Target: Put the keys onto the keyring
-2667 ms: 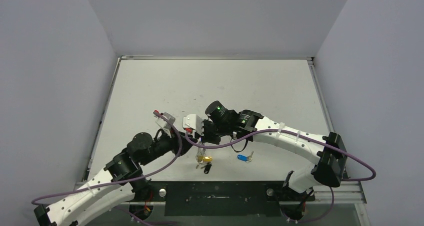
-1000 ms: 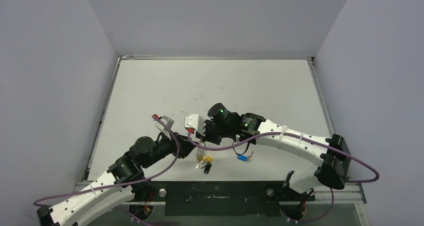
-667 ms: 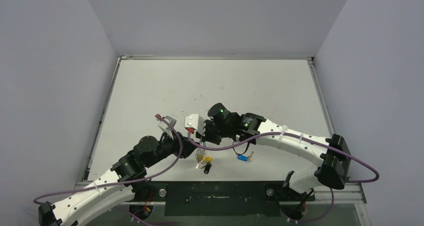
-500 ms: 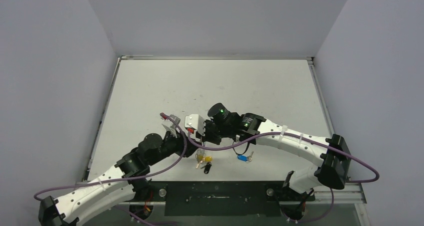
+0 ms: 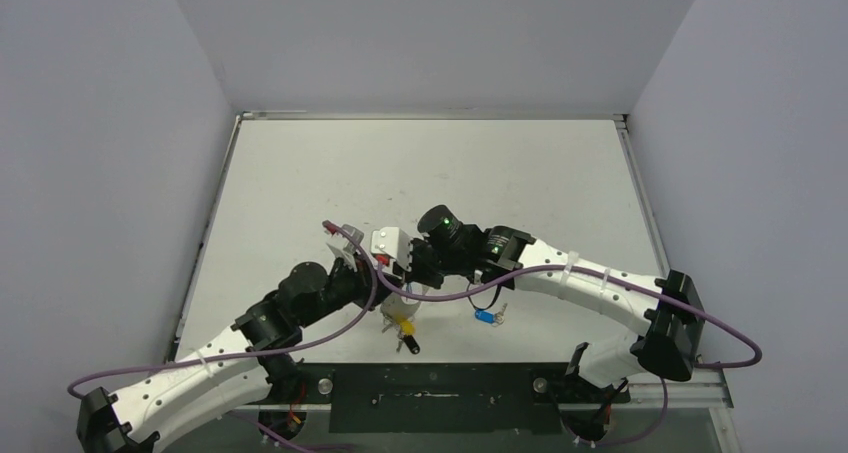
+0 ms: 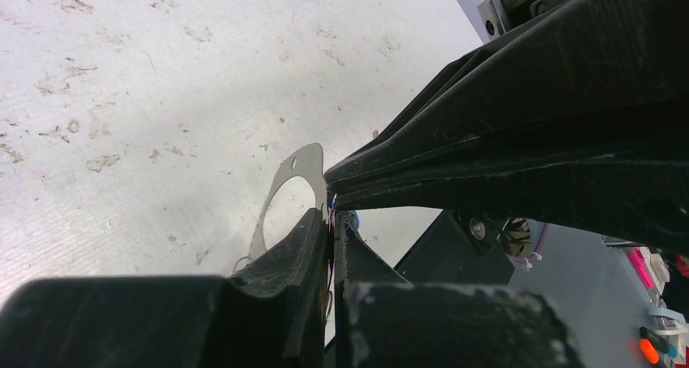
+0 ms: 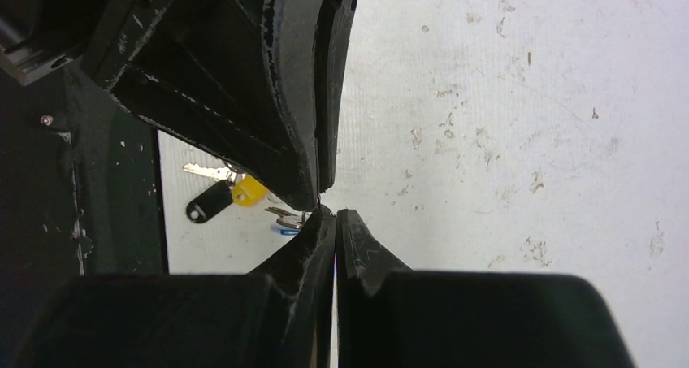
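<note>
The left end effector point(image 6: 333, 223) and right end effector point(image 7: 335, 216) were both pinched shut, tips nearly meeting over the counter point(image 5: 430, 163), near the yellow key point(image 7: 249, 191), black key point(image 7: 206, 203) and blue key point(image 5: 485, 316).

yellow key point(image 7: 249, 191), black key point(image 7: 205, 204), blue tag point(image 5: 484, 316), purple cable point(image 5: 445, 295)

Enclosed by three plain, pale grey-lilac panels: back wall point(image 5: 430, 33), left wall point(image 5: 100, 173), right wall point(image 5: 750, 153). Floored with a white table point(image 5: 420, 163), matt, scuffed and speckled with small dark marks in both wrist views. Edged at rear and sides with a thin metal strip point(image 5: 430, 115). Finished along the near edge with a black mounting plate point(image 5: 440, 385). Lit evenly, with only soft shadows.
</note>
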`<state>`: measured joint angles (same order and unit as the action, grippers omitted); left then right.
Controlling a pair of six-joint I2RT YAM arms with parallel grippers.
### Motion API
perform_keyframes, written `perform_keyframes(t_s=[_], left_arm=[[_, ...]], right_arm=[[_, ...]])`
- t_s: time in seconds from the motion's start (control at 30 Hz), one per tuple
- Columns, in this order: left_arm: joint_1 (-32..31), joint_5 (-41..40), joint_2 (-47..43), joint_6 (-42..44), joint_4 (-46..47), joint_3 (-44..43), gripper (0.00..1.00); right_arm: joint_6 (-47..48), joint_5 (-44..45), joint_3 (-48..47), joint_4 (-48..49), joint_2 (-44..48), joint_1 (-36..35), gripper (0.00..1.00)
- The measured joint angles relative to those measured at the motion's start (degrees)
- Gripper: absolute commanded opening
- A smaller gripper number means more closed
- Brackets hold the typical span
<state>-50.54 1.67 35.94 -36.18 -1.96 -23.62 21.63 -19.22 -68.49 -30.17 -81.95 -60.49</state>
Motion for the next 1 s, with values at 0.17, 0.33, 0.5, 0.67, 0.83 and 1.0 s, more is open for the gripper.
perform_keyframes(t_s=[0.17,0.33,0.5,0.67,0.83,1.0], left_arm=[[0.0,-0.7,-4.0,0.0,-0.2,1.4,0.00],[-0.4,-1.0,-8.8,0.0,2.5,4.5,0.00],[-0.5,-1.0,-11.0,0.0,3.4,6.1,0.00],[-0.6,-1.1,-12.0,-0.1,3.5,7.2,0.00],[-0.7,-1.5,-12.3,-0.2,3.5,7.6,0.00],[-0.8,-1.9,-12.5,-0.3,3.5,8.0,0.00]], right_arm=[[-0.3,-0.3,0.4,1.3,0.6,-0.1,0.00],[-1.6,-1.2,3.2,4.6,3.1,-0.3,0.00],[-3.1,-2.4,6.8,8.4,4.9,-0.3,0.00],[-4.6,-3.3,9.0,10.9,5.4,-0.3,0.00],[-6.0,-4.2,10.3,12.6,5.6,-0.3,0.00],[-7.3,-5.0,11.7,14.1,5.8,-0.2,0.00]])
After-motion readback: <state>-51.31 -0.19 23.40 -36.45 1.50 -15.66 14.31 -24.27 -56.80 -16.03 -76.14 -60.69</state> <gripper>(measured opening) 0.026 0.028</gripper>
